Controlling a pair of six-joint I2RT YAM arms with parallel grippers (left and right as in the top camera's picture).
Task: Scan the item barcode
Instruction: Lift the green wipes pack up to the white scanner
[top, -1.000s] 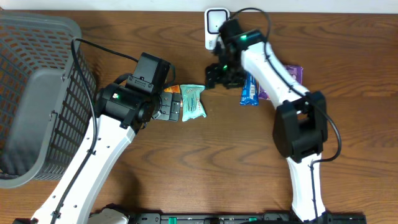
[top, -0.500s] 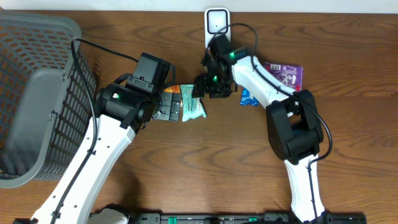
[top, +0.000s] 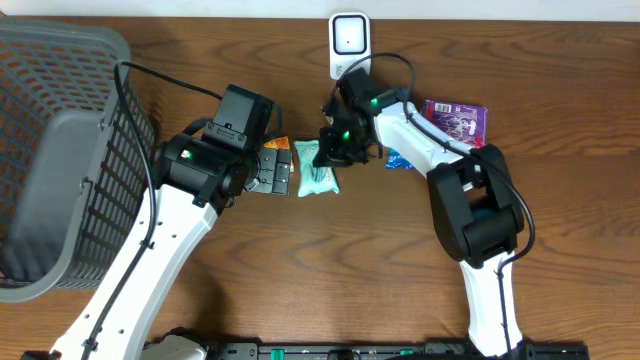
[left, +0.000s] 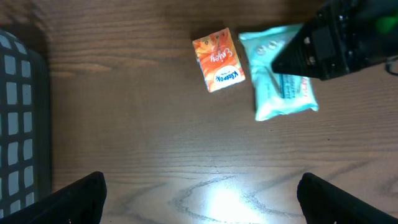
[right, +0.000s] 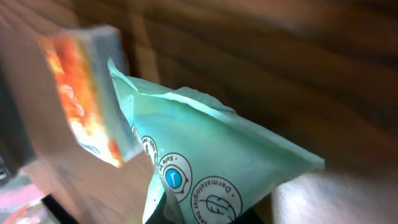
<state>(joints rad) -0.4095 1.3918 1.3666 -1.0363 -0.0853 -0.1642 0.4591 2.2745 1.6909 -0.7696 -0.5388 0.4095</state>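
Observation:
A teal wipes pack (top: 318, 180) lies on the wooden table below the white barcode scanner (top: 347, 40). My right gripper (top: 335, 150) is shut on the pack's middle. The right wrist view shows the pack (right: 211, 155) pinched and creased close up, with a small orange box (right: 81, 106) just beside it. In the left wrist view the pack (left: 277, 102) lies right of the orange box (left: 217, 59), and the dark right gripper (left: 336, 40) covers its top right corner. My left gripper (left: 200, 199) hangs open over bare wood left of the pack, holding nothing.
A grey mesh basket (top: 60, 150) fills the left side of the table. A purple packet (top: 458, 118) lies to the right of the right arm, and a blue packet lies partly under it. The orange box (top: 277, 144) sits by the left gripper (top: 270, 172).
My right gripper moved left from the blue packet to the teal pack and shut on it. The pack shifted slightly and turned. The left arm stayed still.

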